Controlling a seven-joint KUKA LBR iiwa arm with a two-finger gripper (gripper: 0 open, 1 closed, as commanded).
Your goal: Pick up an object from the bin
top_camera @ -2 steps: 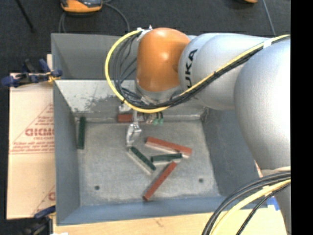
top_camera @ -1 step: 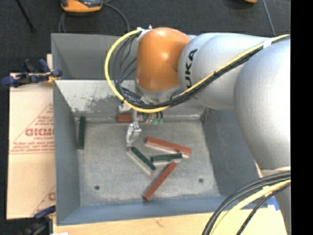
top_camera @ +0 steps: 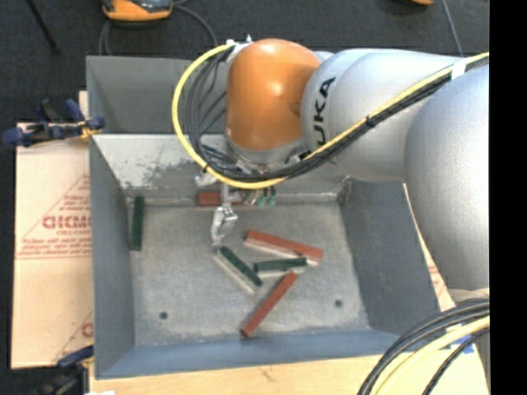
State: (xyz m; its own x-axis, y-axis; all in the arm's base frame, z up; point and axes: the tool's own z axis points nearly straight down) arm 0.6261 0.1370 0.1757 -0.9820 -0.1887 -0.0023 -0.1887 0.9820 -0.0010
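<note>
Gripper point(top_camera: 221, 223) hung low at 11 o'clock in the bin point(top_camera: 111, 245), just beside the upper end of a green stick point(top_camera: 241, 267) on the heap's point(top_camera: 280, 264) 10 o'clock edge, probably stationed there because that end lay clear of the red sticks point(top_camera: 280, 243); spread or pressed together, couldn't tell.

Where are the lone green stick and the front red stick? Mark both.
lone green stick point(top_camera: 136, 223), camera view, its middle.
front red stick point(top_camera: 268, 304), camera view, its middle.
</note>
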